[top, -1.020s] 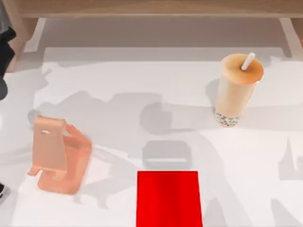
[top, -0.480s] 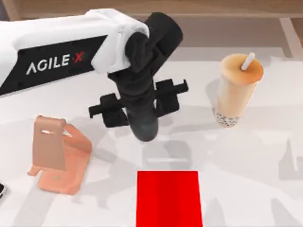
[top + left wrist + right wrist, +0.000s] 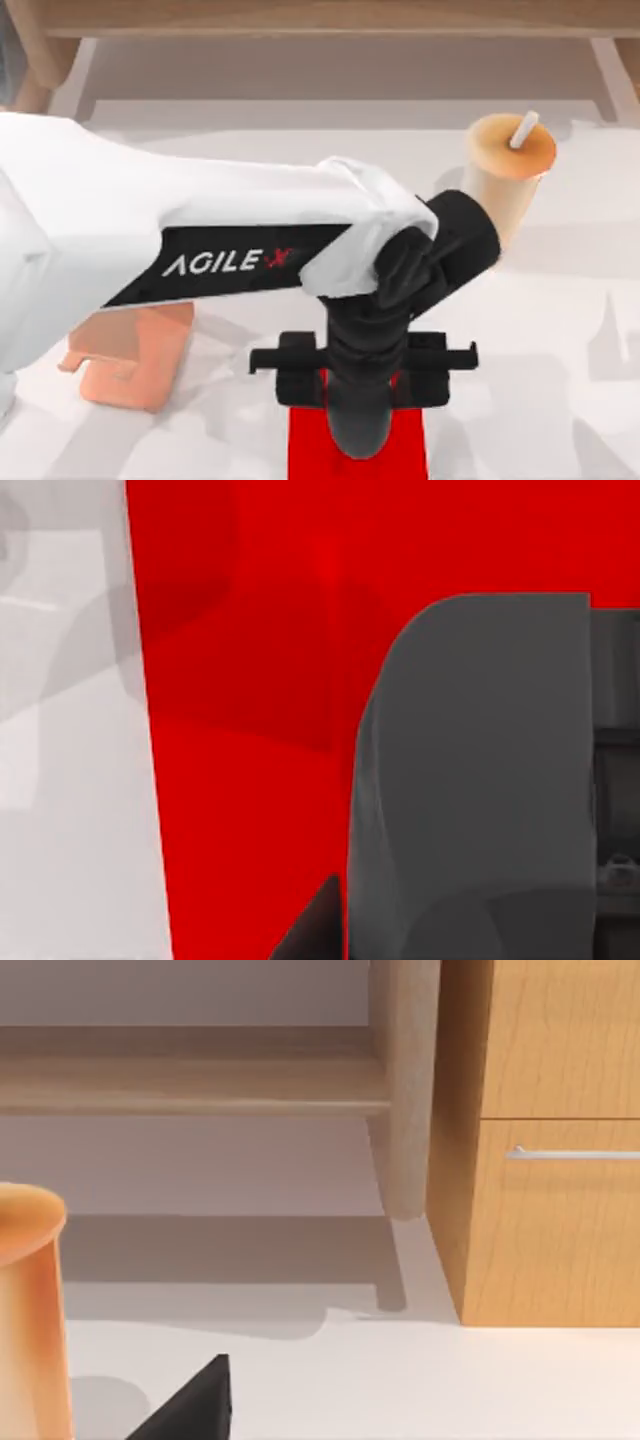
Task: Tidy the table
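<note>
The white table (image 3: 560,330) holds a flat red rectangle (image 3: 303,445) at its front middle. My left arm reaches across from the left, and my left gripper (image 3: 360,415) hangs directly over the red rectangle, covering most of it. In the left wrist view the red surface (image 3: 250,680) lies close below, with a grey computer mouse held by the gripper (image 3: 470,780) in front of it and bare table (image 3: 70,780) beside it. A black tip of my right gripper (image 3: 190,1405) shows at the edge of the right wrist view.
A milk tea cup with a straw (image 3: 505,165) stands at the back right, also seen in the right wrist view (image 3: 30,1310). A peach phone stand (image 3: 135,360) sits front left, half under the arm. A wooden shelf (image 3: 320,20) and a drawer cabinet (image 3: 550,1160) line the back.
My left arm has swung in from the left and moved forward, from the table's middle to above the red rectangle. The cup and the phone stand have not moved.
</note>
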